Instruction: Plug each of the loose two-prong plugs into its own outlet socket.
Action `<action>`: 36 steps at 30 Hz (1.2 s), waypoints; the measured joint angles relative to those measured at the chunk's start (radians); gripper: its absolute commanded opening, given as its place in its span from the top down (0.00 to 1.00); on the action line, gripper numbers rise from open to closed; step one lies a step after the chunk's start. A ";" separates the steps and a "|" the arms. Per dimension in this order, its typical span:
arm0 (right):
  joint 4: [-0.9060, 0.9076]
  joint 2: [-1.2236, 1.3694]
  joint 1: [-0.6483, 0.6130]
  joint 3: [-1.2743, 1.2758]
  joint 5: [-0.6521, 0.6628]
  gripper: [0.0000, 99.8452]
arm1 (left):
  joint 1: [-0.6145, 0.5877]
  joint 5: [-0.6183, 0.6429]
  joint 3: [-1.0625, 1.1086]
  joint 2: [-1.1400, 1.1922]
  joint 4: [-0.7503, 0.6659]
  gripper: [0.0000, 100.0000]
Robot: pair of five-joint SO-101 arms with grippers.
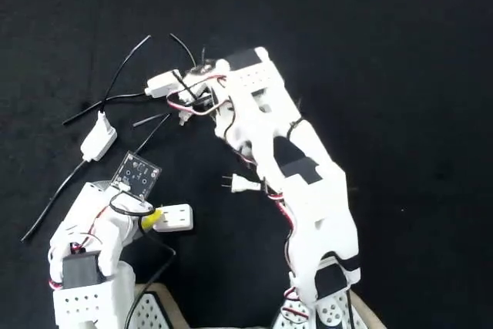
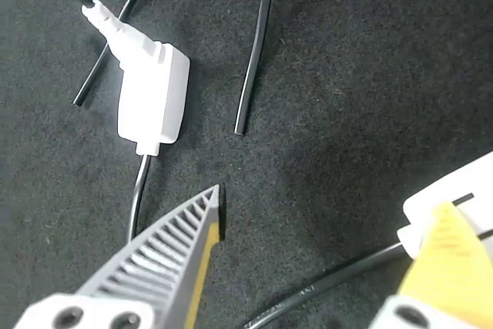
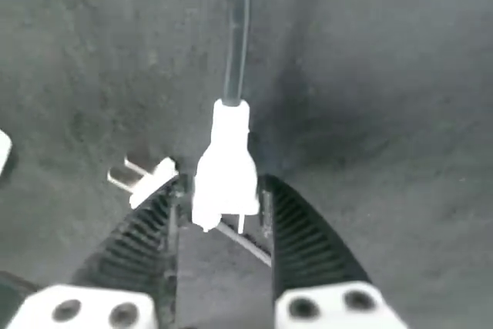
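Note:
My right gripper (image 3: 223, 190) is shut on a white two-prong plug (image 3: 224, 171), whose black cord runs away from it. In the high view this gripper (image 1: 185, 99) sits at the upper middle with the plug (image 1: 163, 82) at its tip. A second small plug (image 3: 145, 175) lies right beside one finger. Another loose white plug (image 1: 245, 184) lies next to the right arm, prongs pointing left. My left gripper (image 2: 331, 206) is open near the front left, and its yellow finger (image 2: 443, 248) touches a white outlet socket (image 2: 462, 186) (image 1: 176, 217).
A white block (image 1: 98, 138) (image 2: 152, 94) with black cord at both ends lies left of centre. Several loose black cords (image 1: 115, 98) cross the black tablecloth at the upper left. Open cloth spreads over the right half and the far side.

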 measured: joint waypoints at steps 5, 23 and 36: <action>0.000 -0.040 -0.003 -0.017 0.000 0.99 | 0.000 0.000 0.000 0.000 0.000 0.60; -0.299 -0.364 -0.141 0.621 -0.025 0.96 | 0.000 0.000 0.002 0.000 0.000 0.60; -0.147 -0.114 0.018 0.207 0.121 0.82 | 0.000 0.000 0.002 0.000 0.000 0.60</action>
